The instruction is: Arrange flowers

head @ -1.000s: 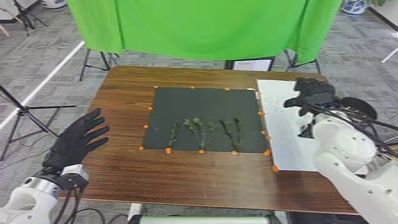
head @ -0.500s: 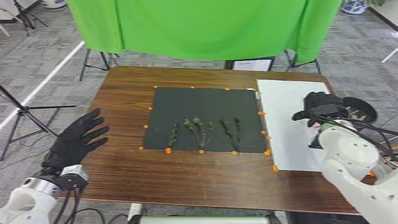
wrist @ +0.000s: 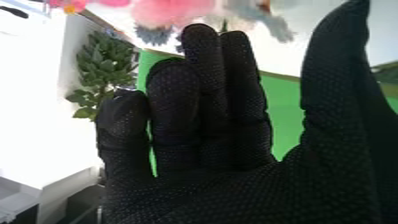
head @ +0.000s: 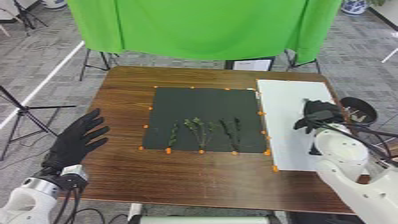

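Head view: right hand open and empty-handed beside a dark round container

Over the white sheet (head: 286, 100) on the right of the brown worktop (head: 195, 175), the right hand (head: 318, 116) is just beside a dark round container (head: 373, 103) at the worktop's right edge. The right wrist view shows its fingers partly curled, with small gaps between some of them, and the thumb standing well apart; nothing is in its grasp. Beyond the fingertips in that view are pink flowers (wrist: 169, 11) and, next to them, blue-grey spiky blooms (wrist: 153, 34). Whether the fingertips touch any of them, I cannot tell.

Thin green sprigs (head: 202, 131) lie side by side on the dark mat (head: 204, 100), towards the edge nearer the robot, their lengths running roughly away from it. Small orange markers (head: 202, 151) sit around the mat's edges.

At the worktop's left edge, the left hand (head: 69, 145) is raised with its fingers extended and slightly spread, holding nothing, well apart from the sprigs. Past the far side of the worktop hangs a bright green cloth (head: 204, 25), and a leafy plant (wrist: 107, 65) appears in the right wrist view.
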### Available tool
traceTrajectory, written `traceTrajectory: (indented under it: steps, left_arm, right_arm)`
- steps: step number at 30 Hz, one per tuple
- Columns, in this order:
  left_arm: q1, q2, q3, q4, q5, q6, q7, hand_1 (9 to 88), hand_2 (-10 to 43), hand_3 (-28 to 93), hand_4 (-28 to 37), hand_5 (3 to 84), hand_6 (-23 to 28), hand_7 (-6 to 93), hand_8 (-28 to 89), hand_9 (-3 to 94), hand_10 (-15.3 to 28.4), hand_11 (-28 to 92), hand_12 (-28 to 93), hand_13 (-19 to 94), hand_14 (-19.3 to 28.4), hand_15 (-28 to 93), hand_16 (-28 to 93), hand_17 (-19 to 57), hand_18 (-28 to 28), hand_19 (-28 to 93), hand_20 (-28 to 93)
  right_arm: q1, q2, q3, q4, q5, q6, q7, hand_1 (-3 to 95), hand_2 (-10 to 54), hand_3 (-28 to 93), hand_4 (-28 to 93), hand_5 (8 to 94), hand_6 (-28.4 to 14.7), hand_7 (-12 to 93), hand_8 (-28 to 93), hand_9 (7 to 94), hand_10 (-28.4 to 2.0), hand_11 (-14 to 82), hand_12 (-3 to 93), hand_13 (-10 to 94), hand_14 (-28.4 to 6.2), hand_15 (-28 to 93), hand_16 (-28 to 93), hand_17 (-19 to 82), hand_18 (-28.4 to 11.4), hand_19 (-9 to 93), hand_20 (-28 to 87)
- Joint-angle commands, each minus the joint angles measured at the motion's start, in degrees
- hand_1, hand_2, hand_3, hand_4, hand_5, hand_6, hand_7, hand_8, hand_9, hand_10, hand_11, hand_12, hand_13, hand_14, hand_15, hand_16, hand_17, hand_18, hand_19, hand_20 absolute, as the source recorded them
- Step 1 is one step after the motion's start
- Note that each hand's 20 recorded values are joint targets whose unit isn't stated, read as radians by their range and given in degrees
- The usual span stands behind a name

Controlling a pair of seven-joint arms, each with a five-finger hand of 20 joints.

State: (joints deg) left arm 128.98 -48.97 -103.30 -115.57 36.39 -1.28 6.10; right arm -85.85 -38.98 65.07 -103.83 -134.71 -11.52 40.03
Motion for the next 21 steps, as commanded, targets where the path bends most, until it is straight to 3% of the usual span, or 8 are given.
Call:
traceTrajectory:
  steps: [1, 5, 7, 11, 15, 21]
  left_arm:
    - [0.30, 0.28, 0.00, -0.14, -0.13, -0.38, -0.23, 24.3, -5.1, 70, -28.3, 21.3, 3.6, 19.5, -11, 15.6, 10.1, 18, 19, 12, 13.6, 29, 1, -12.1, 20.2, 39, 10]
    - [0.26, 0.28, 0.07, -0.19, -0.13, -0.21, -0.04, 24.3, -5.1, 70, -28.3, 21.3, 3.6, 19.5, -11, 15.6, 10.1, 18, 19, 12, 13.5, 29, 1, -12.1, 20.3, 39, 10]
    - [0.22, 0.15, -0.06, -0.17, -0.08, -0.33, -0.20, 24.3, -5.0, 70, -28.3, 21.3, 3.6, 19.5, -11, 15.6, 10.1, 18, 19, 12, 13.5, 29, 1, -12.1, 20.3, 39, 10]
    - [0.61, 0.04, -0.44, -0.40, -0.12, -0.13, -0.07, 24.3, -5.0, 70, -28.3, 21.3, 3.6, 19.5, -11, 15.6, 10.1, 18, 19, 12, 13.5, 29, 1, -12.1, 20.2, 39, 10]
    - [0.94, 0.13, -1.13, -0.69, -0.12, 0.06, 0.14, 24.3, -5.0, 70, -28.3, 21.3, 3.6, 19.6, -11, 15.6, 10.1, 18, 19, 12, 13.5, 29, 1, -12.1, 20.3, 39, 10]
    - [0.48, 2.22, -2.47, -0.74, -0.64, -1.25, 0.70, 24.3, -5.0, 70, -28.3, 21.3, 3.7, 19.5, -11, 15.7, 10.2, 18, 19, 12, 13.6, 29, 1, -12.1, 20.2, 39, 10]
  right_arm:
    - [2.05, -0.16, -2.86, 2.60, -2.22, 1.83, 0.23, 31.1, -9.5, 76, -28, 57.5, -0.3, 37, -17, 67.0, -9.9, 32.2, 23.5, 62, -8.0, 77, 26, 31, -19.2, 86, 49]
    - [3.55, -0.47, -4.77, 4.45, -4.11, 4.24, 0.61, 32.2, -9.5, 79, -28, 57.7, 0.1, 38, -17, 67.8, -9.7, 33.4, 24.0, 62, -7.7, 77, 26, 32, -19.2, 87, 49]
    - [4.37, -0.39, -5.70, 5.32, -4.73, 6.09, 0.50, 38.1, -9.5, 78, -28, 59.4, 0.8, 43, -5, 72.2, -8.0, 31.3, 31.4, 65, -7.1, 77, 27, 34, -18.8, 89, 49]
    - [4.41, -0.33, -5.85, 5.67, -5.29, 7.97, 0.03, 47.8, -9.5, 79, -28, 67.3, 1.9, 48, 2, 83.8, -5.4, 22.2, 48.8, 71, -5.9, 77, 30, 37, -18.6, 92, 48]
    - [4.29, -0.49, -5.35, 4.10, -4.52, 9.74, -1.11, 48.4, -9.5, 82, -28, 70.7, 1.3, 47, 2, 85.3, -5.0, 26.5, 50.3, 73, -5.2, 77, 30, 39, -18.6, 93, 49]
    - [9.23, -2.24, -9.97, -0.90, -3.25, 13.11, -5.85, 47.5, -9.5, 85, -28, 72.6, 1.0, 47, 1, 85.9, -5.5, 28.3, 50.3, 74, -5.3, 78, 30, 40, -18.7, 93, 50]
